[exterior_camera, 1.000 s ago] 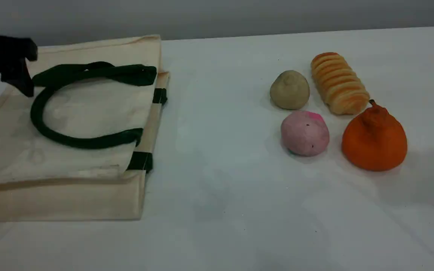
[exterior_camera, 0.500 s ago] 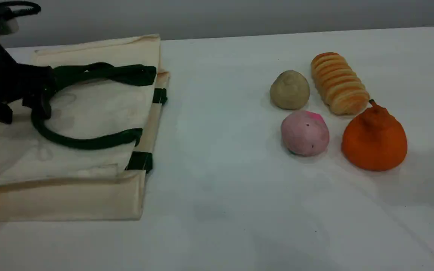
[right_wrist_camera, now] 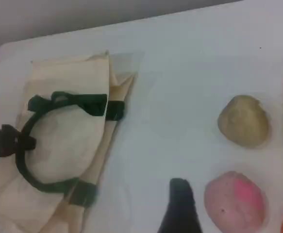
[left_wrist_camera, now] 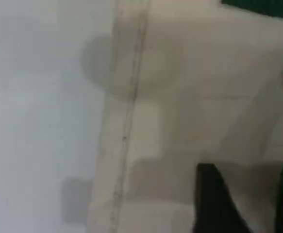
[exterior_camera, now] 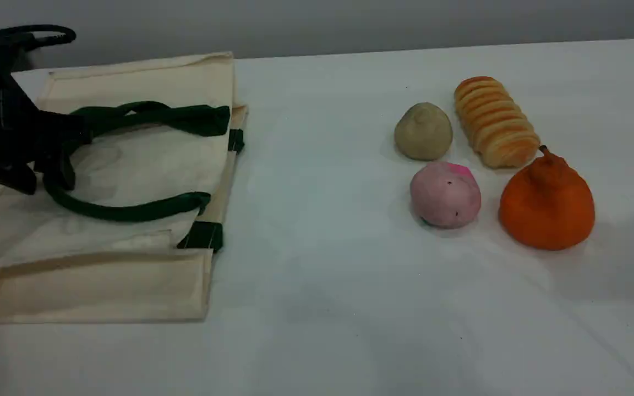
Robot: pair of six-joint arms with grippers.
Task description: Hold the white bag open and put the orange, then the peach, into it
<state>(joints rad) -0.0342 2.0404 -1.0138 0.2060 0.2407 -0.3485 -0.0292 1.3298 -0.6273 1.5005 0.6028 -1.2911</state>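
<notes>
Scene view has the bag [exterior_camera: 141,165] lying flat at the table's [exterior_camera: 322,247] left, mouth edge toward the right and not yet opened, with its green handle [exterior_camera: 130,212] looped on top. Well to the right sit a tan lump [exterior_camera: 423,132] and, nearer, the peach [exterior_camera: 445,195]. Further right come a ridged roll [exterior_camera: 496,121] and the orange [exterior_camera: 547,203], all on the table.

The likely trouble is at the handle. If the fingers take both loops or pinch the cloth beneath, lifting would probably raise the whole bag shut rather than part its mouth. A shallow hold on the soft strap could also slip. On the right, the roll stands close to the orange and could be nudged in a reach.

The left gripper [exterior_camera: 47,170] sits at the handle's left bend, touching it. Whether it has clamped the strap I cannot tell. The right gripper [right_wrist_camera: 179,206] hangs high up, outside the scene view, wide apart and holding nothing.
</notes>
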